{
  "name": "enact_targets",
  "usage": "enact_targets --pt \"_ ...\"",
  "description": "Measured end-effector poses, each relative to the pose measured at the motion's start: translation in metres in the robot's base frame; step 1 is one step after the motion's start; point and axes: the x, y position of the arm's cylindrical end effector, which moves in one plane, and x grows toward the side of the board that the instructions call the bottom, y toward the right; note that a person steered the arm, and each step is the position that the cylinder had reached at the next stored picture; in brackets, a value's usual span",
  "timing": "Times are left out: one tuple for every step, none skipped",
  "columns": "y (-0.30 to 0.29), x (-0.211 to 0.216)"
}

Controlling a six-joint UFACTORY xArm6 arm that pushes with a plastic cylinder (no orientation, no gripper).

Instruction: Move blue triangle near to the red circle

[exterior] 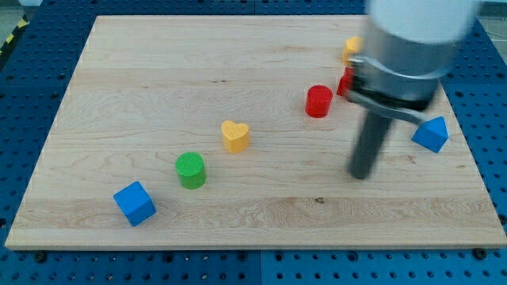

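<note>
Standing upright, my tip [361, 173] is moving, left of blue triangle [431, 134].

Bystander blocks on a wooden board

The pale wooden board [158, 71] lies on a blue perforated table [491, 95]. Near the view's bottom left sits a blue cube [134, 203]; up and to its right stands a green cylinder [190, 170], and further along the same rising diagonal a yellow heart [234, 136], each well apart from the next. Far toward the view's top right, a yellow block [352, 49] and a second red block [345, 81] show only partly, their shapes unclear.
</note>
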Motion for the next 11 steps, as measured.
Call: enact_targets --pt "0.12 0.0" --pt "0.173 -0.018" --pt "0.174 -0.043" --pt "0.159 -0.064" --pt "0.121 -0.066" --pt "0.073 -0.066" --pt "0.028 -0.066" --pt "-0.002 -0.066" --pt "-0.02 -0.066" --pt "-0.011 -0.065" --pt "0.01 -0.053"
